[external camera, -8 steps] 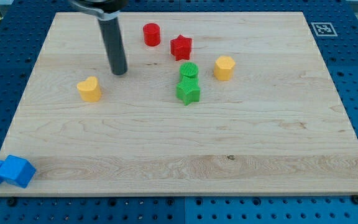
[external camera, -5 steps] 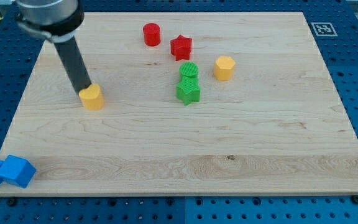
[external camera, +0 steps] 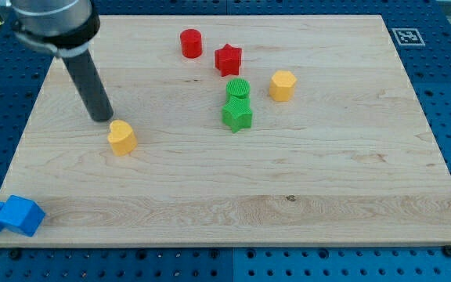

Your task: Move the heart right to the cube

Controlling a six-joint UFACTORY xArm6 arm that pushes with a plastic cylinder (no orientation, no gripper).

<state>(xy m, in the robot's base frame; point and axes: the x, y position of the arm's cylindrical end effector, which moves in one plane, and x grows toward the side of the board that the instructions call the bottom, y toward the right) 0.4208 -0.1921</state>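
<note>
straight dark rod [external camera: 87, 78] — smooth, cylindrical — under a wider grey collar [external camera: 49, 17]

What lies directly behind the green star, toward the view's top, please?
A green cylinder sits right behind the green star, apparently touching it. The star covers the cylinder's lower front edge, so the contact itself is hidden.

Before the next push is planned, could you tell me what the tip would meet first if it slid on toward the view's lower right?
My tip would probably meet the yellow heart first; it sits just beyond, apparently untouched.
</note>
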